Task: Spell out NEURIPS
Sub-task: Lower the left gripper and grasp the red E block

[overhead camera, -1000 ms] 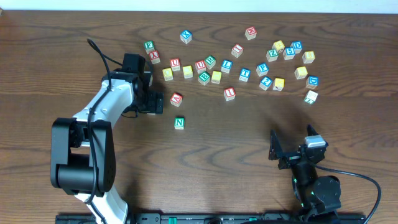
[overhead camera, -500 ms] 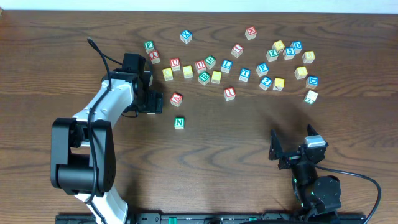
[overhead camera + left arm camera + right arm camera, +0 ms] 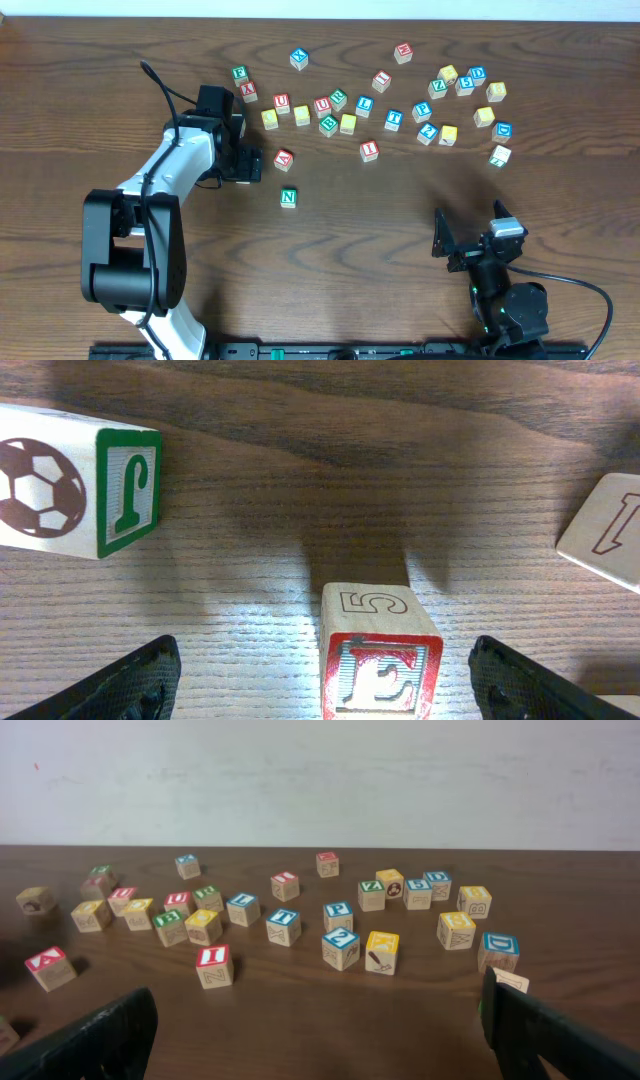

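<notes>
Green N cube (image 3: pixel 288 198) alone on the brown table (image 3: pixel 400 230), nearer the arms than every other block, letter face up. Just above it in the overhead view, red A cube (image 3: pixel 284 159), apart from it. Beside that, left gripper (image 3: pixel 245 150) low over the wood, released: in the wrist view, fingers (image 3: pixel 135 680) spread wide at both lower corners, with red E cube (image 3: pixel 380 660) standing between them, a 5 on a side face, nearer the finger at the picture's right yet touching neither. Gripping nothing. Farther ahead in that same view, green J cube (image 3: pixel 100 490) with a football on its top face, well apart from the E, and the corner of another pale block at the right edge, its red lettering cut off. Farther up the table, a loose band of blocks: red U cube (image 3: pixel 281 102) beside two yellow-faced ones, red I cube (image 3: pixel 369 150) a little below the band, blue P cube (image 3: pixel 421 111) toward the middle-right. Remaining blocks clustered toward the far right. Right gripper (image 3: pixel 472 238) at the near right, well away from all blocks, jaws fully spread and empty
</notes>
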`<state>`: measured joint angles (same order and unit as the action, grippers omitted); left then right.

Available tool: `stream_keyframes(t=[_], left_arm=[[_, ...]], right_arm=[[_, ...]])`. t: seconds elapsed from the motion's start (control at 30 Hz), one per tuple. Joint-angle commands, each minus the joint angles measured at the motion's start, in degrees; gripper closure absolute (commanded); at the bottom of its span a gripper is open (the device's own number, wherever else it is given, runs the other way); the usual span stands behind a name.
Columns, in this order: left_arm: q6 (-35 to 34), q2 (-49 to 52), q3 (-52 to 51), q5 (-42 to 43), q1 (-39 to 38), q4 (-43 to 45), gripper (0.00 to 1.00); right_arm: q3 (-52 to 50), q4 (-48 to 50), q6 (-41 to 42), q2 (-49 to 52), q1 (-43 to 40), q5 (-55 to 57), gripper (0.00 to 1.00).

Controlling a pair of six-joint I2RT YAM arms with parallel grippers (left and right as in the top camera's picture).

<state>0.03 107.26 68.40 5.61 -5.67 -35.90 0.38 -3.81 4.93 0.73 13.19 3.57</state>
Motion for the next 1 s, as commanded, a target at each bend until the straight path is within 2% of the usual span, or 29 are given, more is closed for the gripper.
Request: stream_keyframes(t=[0.0,0.77,0.97], left_arm=[[0.33,0.17,0.07,-1.14,0.09,-0.04,0.10],[0.00,0.24,-0.81,-1.11,0.09,-0.70,0.10],[1.68,0.24,-0.83,-1.11,0.09,-0.17,0.10]], right_arm=[[-0.07,-0.24,-0.74,-0.09,-0.46,-0.11,0.01],[-0.07,-0.24,-0.74,-0.09,-0.46,-0.09,0.01],[-0.07,-0.24,-0.74,-0.09,-0.46,-0.09,0.01]])
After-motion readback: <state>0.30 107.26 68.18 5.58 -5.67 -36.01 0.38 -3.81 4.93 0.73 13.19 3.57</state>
